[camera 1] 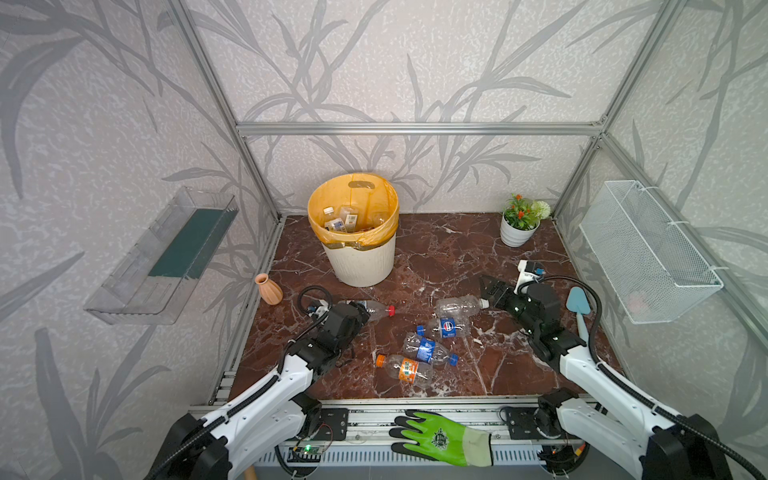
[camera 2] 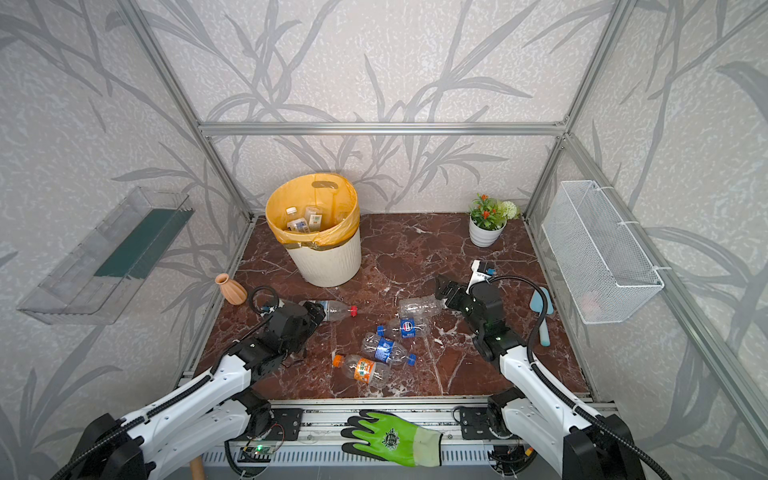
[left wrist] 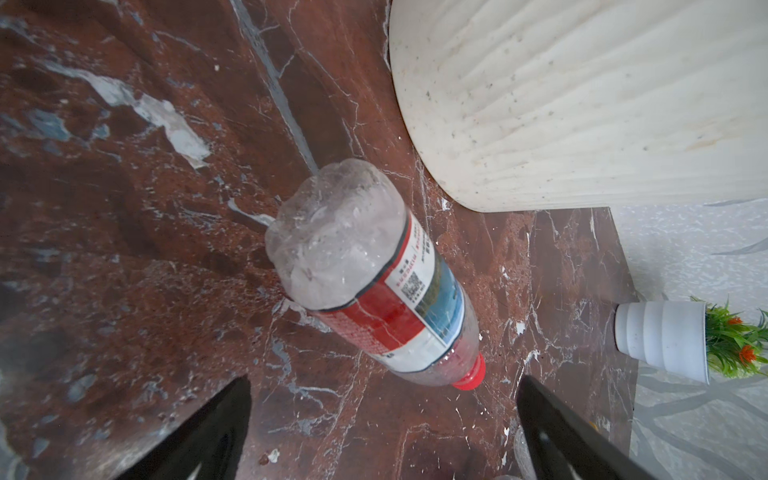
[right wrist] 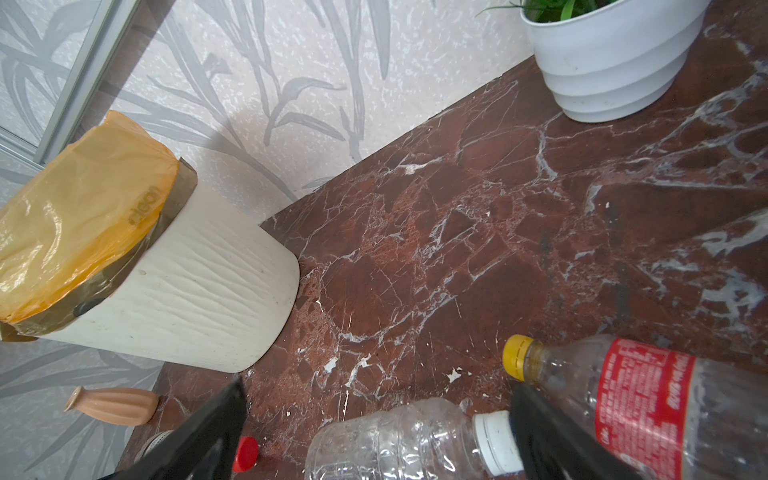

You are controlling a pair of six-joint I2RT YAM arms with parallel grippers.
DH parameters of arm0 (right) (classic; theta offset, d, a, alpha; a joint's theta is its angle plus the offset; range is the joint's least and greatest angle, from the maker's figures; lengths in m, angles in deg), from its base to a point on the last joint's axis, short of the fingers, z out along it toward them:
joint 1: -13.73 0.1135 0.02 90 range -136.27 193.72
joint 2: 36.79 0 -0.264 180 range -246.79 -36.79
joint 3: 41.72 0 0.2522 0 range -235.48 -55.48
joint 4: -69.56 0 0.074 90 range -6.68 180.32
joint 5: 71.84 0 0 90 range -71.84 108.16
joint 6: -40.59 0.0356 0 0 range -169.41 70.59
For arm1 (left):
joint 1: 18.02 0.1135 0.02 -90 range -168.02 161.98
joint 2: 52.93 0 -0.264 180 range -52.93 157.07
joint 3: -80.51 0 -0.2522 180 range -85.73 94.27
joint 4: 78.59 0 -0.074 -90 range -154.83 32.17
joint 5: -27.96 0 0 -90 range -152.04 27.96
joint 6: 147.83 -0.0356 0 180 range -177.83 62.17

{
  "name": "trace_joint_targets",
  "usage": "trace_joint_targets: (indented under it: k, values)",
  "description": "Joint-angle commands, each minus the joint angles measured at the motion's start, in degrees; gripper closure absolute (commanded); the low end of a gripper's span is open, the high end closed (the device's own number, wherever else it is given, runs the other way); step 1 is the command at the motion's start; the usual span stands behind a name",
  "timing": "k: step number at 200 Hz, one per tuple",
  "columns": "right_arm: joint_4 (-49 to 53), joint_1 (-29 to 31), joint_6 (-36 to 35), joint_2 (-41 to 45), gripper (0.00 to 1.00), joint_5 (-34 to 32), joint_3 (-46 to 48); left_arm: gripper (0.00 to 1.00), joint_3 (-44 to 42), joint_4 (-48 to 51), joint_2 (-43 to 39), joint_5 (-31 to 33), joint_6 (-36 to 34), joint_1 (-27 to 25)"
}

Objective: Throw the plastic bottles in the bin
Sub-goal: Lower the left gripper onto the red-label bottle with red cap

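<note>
The cream bin with its orange liner stands at the back and has bottles inside. My left gripper hangs open over a red-capped bottle lying on the floor; its neck and cap poke out to the right in both top views. My right gripper is open, held up near a clear white-capped bottle. A yellow-capped, red-labelled bottle lies next to it. Two blue-labelled bottles and an orange-labelled one lie mid-floor.
A terracotta vase stands at the left edge and a white flower pot at the back right. A blue trowel lies by the right arm. A wire basket hangs on the right wall, a clear shelf on the left. A green glove lies in front.
</note>
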Motion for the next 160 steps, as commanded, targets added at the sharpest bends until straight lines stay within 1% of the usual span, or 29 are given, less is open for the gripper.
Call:
trace_joint_targets:
  k: [1, 71, 118, 160]
  values:
    - [-1.64, -0.36, 0.55, 0.16, 0.01, -0.44, 0.76, 0.01, 1.21, -2.06, 1.53, 1.03, 2.98, -0.14]
    - [-1.46, -0.66, 0.76, 0.94, 0.01, -0.17, 1.51, 0.01, 1.82, -8.29, 9.43, -0.57, 4.31, 0.85]
    - [-0.34, -1.28, 0.81, 2.87, 0.01, -0.25, 2.42, 0.01, 2.66, -10.22, 12.31, -0.83, 2.97, 2.87]
    - [0.65, -1.83, 0.83, 4.33, 0.01, -0.25, 3.04, 0.01, 3.21, -12.31, 16.07, -2.66, 1.71, 4.59]
